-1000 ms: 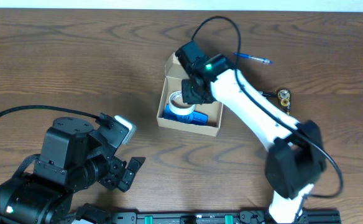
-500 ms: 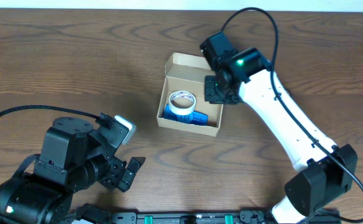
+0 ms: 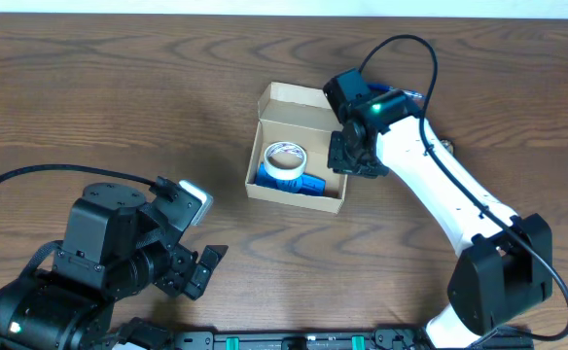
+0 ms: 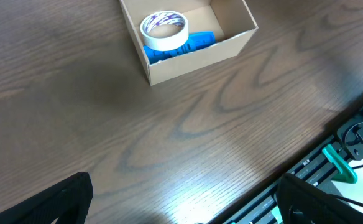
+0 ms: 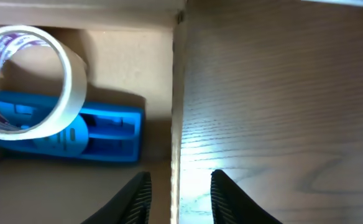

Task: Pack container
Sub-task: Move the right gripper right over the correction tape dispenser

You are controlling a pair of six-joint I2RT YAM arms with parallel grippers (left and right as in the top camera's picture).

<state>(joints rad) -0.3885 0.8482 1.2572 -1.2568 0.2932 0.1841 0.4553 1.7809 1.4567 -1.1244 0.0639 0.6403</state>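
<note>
Overhead, one container (image 3: 295, 195) holding one tape roll (image 3: 285, 159), one blue tool (image 3: 309, 184), left fingers (image 4: 57, 200) apart, right fingers (image 5: 139, 198) apart

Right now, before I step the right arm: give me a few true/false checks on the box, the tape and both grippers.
1. The tape roll lies inside the box. True.
2. The box lid is shut. False: the flap stands open.
3. The left gripper holds the tape roll. False: it is open, empty, away from the box.
4. A blue item lies under the tape roll. True.
5. The right gripper is above a box wall. True.
</note>
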